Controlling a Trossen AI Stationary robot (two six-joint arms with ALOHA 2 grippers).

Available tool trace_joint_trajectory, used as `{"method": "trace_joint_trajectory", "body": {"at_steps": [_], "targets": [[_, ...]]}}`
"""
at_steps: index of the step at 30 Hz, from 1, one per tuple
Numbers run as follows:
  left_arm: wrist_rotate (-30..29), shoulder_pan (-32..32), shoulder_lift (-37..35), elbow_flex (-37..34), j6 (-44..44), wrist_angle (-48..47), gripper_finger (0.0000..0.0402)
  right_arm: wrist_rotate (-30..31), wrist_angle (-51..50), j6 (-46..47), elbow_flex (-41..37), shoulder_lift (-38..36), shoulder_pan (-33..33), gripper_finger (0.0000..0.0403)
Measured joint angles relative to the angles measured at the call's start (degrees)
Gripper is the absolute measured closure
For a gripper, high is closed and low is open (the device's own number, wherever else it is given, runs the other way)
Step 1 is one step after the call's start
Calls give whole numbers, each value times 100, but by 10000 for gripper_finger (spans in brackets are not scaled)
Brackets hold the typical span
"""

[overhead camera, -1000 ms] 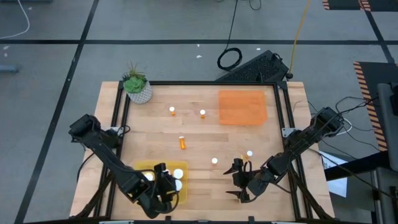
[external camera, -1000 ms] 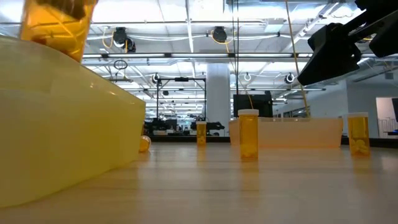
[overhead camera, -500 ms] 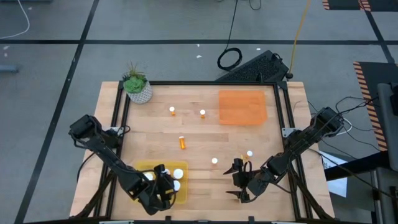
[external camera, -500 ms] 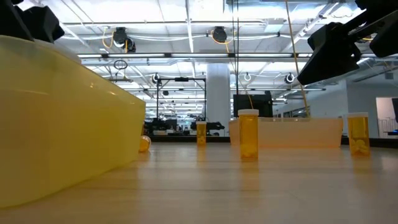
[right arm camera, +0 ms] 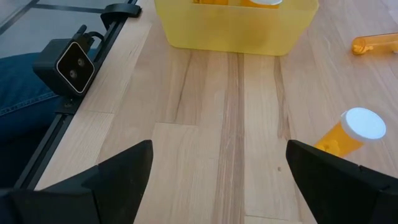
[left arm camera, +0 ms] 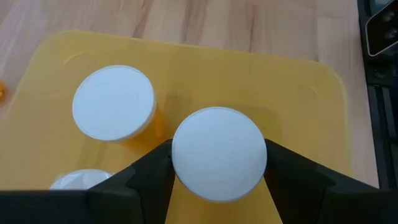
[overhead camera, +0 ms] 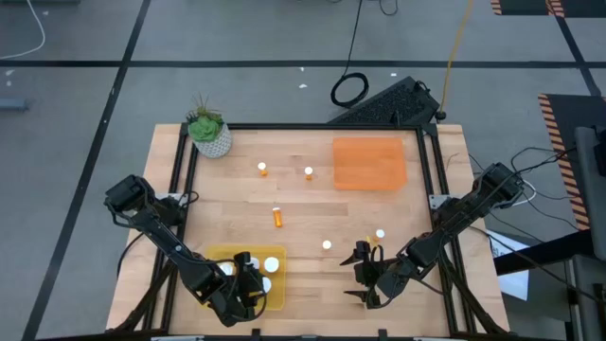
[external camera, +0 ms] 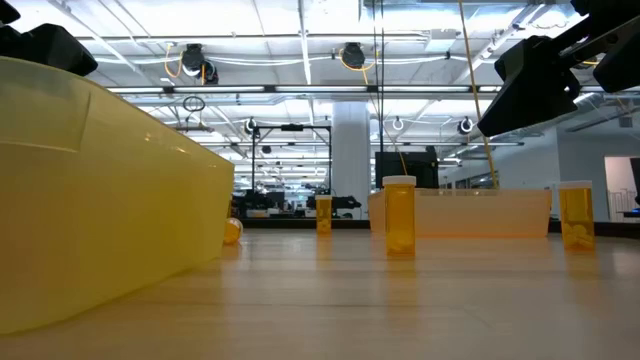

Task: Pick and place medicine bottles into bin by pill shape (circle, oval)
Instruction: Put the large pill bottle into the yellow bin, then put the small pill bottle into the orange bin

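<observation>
Yellow tray (left arm camera: 311, 93): white-capped bottle (left arm camera: 219, 154) between left tool (left arm camera: 217, 168) fingers.

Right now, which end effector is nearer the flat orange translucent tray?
Right. The right end effector sits below the orange tray near the table's front; the left end effector is farther, over the yellow tray.

Tabletop (overhead camera: 303, 204), seen from above:
- Plant pot (overhead camera: 210, 134): 11 o'clock corner.
- Far tray (overhead camera: 369, 163): 1 o'clock.
- Near tray (overhead camera: 220, 257): 7 o'clock, bottles inside, left gripper (overhead camera: 248, 284) over it.
- Two upright bottles (overhead camera: 262, 169) (overhead camera: 309, 172): 12 o'clock, left of far tray.
- Lying bottle (overhead camera: 277, 217): centre.
- Two bottles (overhead camera: 327, 245) (overhead camera: 380, 234): 5 o'clock, beside right gripper (overhead camera: 365, 275).
</observation>
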Motion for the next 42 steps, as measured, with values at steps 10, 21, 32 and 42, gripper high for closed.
{"method": "trace_joint_trajectory", "body": {"at_steps": [10,21,32,42], "targets": [[0,-51,0,0,13,-20,173,0,-2,0,0,0,0,42],[13,-70,0,0,-11,-33,165,-14,-2,0,0,0,0,42],[312,-70,-27,7,8,-37,94,-20,-6,0,-2,-14,-2,42],[296,19,-678,192,804,-139,89,-20,-46,-104,-4,-103,-192,42]]}}
